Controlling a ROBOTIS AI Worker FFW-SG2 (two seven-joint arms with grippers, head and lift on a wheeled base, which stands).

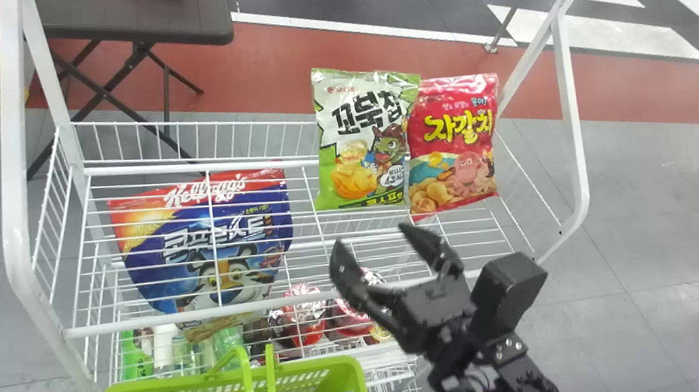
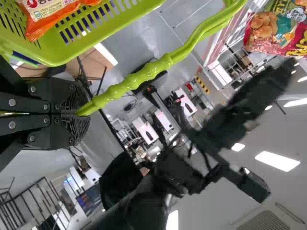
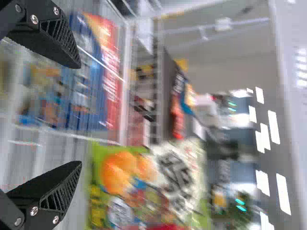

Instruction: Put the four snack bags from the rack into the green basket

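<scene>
Head view: right gripper (image 1: 372,237) near bags (image 1: 361,140)

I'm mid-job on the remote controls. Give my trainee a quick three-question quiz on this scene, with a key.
1. Put in order, from the robot's left to its right: red plastic snack bag; wide blue-and-red plastic pouch; green-and-white plastic snack bag.

2. The left claw is shut on:
a) a white rack wire
b) the twisted green plastic handle
c) the red bag

3. True or false: the black right claw is open and holds nothing.

Key: 1. pouch, green-and-white bag, red bag; 2. b; 3. true.
</scene>
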